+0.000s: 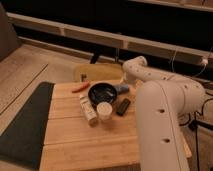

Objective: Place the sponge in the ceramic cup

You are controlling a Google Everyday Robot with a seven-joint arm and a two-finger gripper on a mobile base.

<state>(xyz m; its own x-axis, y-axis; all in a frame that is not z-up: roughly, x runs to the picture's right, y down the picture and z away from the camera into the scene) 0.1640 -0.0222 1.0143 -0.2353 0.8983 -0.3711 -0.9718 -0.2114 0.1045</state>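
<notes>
The light-blue sponge (pixel 121 88) lies on the wooden table (pixel 85 145), just right of the black bowl (pixel 102 93). Nearer the camera, the cream-white ceramic cup (pixel 104 110) stands upright in front of the bowl, between a whitish bottle (pixel 89 110) and a dark block (pixel 123 106). My white arm reaches in from the right and bends down at the table's back edge. The gripper (pixel 125 81) hangs right above the sponge, at or very near it. The arm's bulk hides the table's right side.
An orange-red object (pixel 80 88) lies left of the bowl. A yellowish seat (pixel 97 73) stands behind the table. A dark mat (pixel 25 125) runs along the table's left side. Cables hang at the far right.
</notes>
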